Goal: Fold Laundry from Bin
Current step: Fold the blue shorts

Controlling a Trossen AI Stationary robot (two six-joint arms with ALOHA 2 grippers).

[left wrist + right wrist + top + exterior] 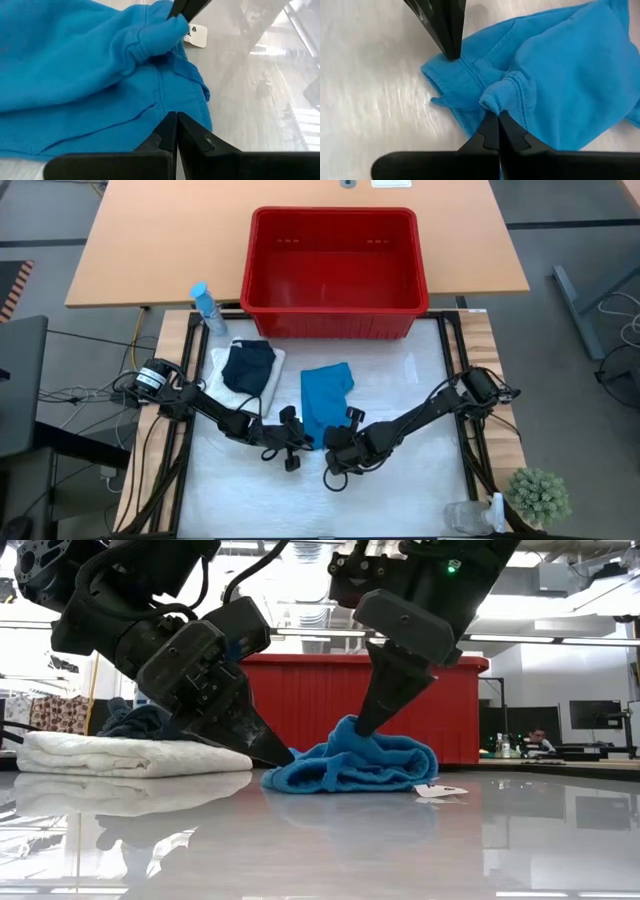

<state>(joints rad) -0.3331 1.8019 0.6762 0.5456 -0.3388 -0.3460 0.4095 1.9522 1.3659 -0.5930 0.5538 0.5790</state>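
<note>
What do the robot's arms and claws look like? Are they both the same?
Yes, they look alike. Both arms are dark and jointed, with black cables looping along them. Each ends in a blocky black claw, the left claw and the right claw, with two flat fingers that narrow to a point. A tiny green light glows on the right arm.

The bin (pixel 335 272) stands at the far edge of the work mat (pixel 420 480), with a bottle (pixel 207 307) just beside its left corner. In front of the bin, toward the left, one dark cloth (pixel 248 364) lies on top of a folded towel (pixel 262 385). To their right, near the mat's middle, a third cloth (pixel 325 395) lies on the mat. At that cloth's near edge the left gripper (pixel 293 442) and right gripper (pixel 335 442) meet side by side, both touching it. A small plant (pixel 540 495) sits at the near right corner, beside a jar (pixel 470 516).
</note>
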